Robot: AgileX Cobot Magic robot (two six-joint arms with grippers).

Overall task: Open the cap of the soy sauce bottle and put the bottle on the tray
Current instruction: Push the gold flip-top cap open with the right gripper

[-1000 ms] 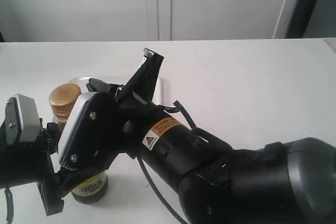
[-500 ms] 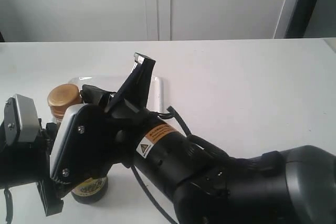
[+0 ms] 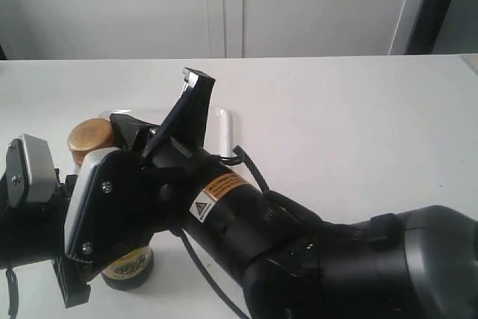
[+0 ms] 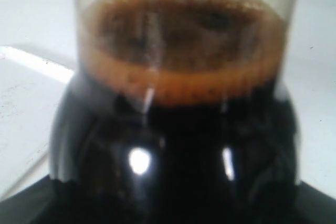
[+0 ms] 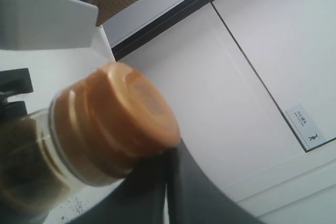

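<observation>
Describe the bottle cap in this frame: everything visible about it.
The cap is golden-brown plastic, round with stepped ridges around its side and a flat top, and its lid looks closed. It sits on the neck of the bottle, which stands upright on the table. A dark finger of the right hand rests against its edge. From outside, only part of it shows behind the arm.

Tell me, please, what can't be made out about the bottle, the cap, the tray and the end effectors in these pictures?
- Soy sauce bottle: exterior view, its body is mostly hidden by the right arm.
- Tray: exterior view, only a corner clears that arm.
- Left end effector: its fingertips are only blurs at the bottom corners of the left wrist view, which is filled by the blurred bottle.
- Right end effector: shut, but its fingers are blurred in the right wrist view.
- Cap: right wrist view, hinge and spout not discernible.
</observation>
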